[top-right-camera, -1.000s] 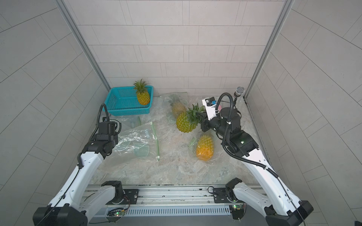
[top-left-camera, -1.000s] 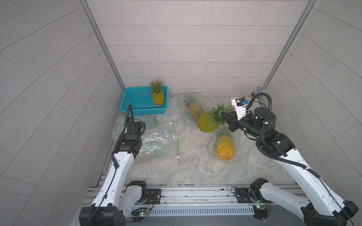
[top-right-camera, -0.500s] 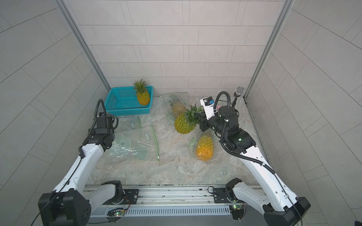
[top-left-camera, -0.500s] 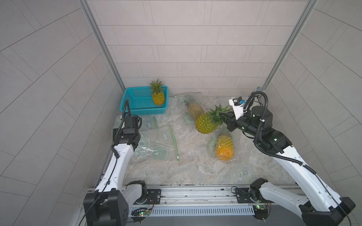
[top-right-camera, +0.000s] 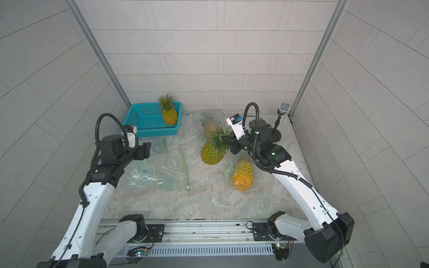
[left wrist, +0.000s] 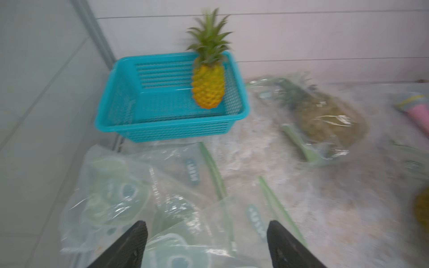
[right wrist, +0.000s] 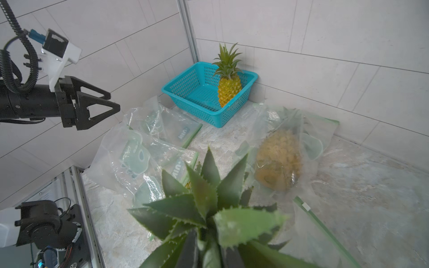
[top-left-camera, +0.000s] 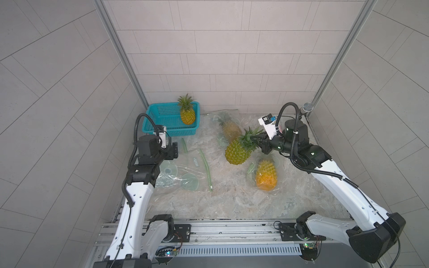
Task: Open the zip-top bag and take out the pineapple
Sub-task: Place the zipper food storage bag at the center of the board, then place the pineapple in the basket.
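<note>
We're clamping the right gripper [top-left-camera: 264, 145] on the leafy top of the pineapple [top-left-camera: 236, 154], so it's hanging tilted below, out of any bag. The left gripper [top-left-camera: 174, 150] is hovering open & empty over the flat bag [top-left-camera: 188, 172], prob. bc that bag's job is done. Farther out: a bagged pineapple [top-left-camera: 265, 176] just below the right gripper, a basket [top-left-camera: 183, 131] ahead of the left; marbled table [top-left-camera: 243, 204], tiled walls [top-left-camera: 220, 58].

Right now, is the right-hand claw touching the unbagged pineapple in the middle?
Touching. In both top views the right gripper is shut on the pineapple's leafy crown.
</note>
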